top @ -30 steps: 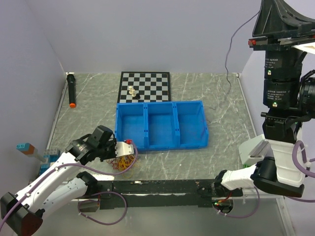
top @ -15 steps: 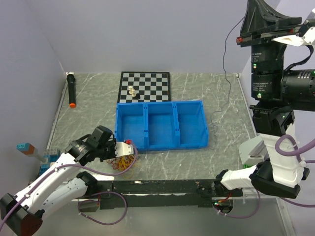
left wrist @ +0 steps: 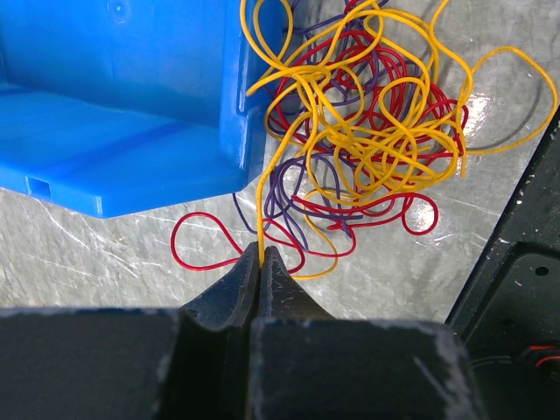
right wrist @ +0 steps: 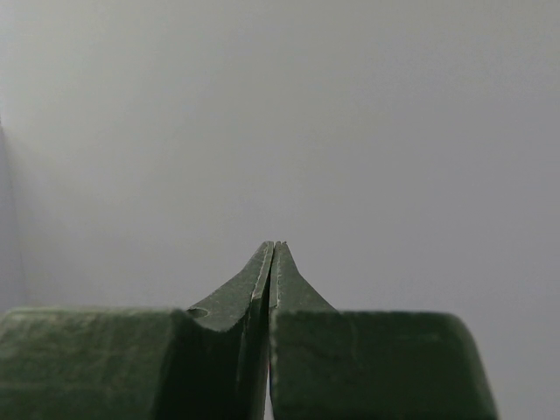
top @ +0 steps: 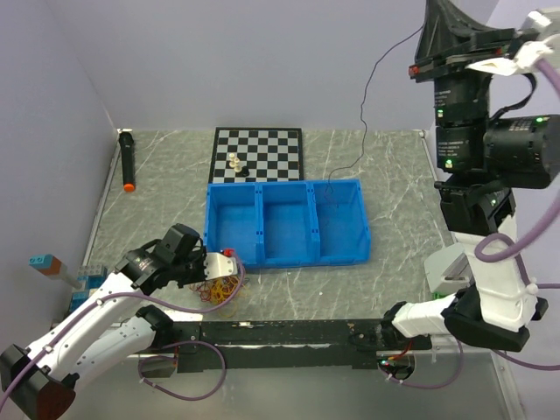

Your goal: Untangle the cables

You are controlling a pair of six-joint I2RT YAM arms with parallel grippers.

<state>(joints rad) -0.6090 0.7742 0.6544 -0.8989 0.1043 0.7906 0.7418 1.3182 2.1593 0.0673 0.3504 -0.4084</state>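
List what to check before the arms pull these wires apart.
1. Left tool shut on thin yellow wire: ok.
2. Right tool shut, thin dark strand hanging from it: ok.
3. Strand's lower end free of blue plastic three-compartment bin: cannot tell.
4. Yellow, red and purple wire tangle loosened: not ok.
5. Tangle clear of bin's corner: not ok, loops overlap it.

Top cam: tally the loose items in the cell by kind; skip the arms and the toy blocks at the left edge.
Blue three-compartment bin: 1
Chessboard: 1
Chess pieces: 2
Black microphone: 1
Cable tangle: 1
Thin dark cable hanging from the right hand: 1
Total: 7
Pale item at the right edge is unclear, so not counted.
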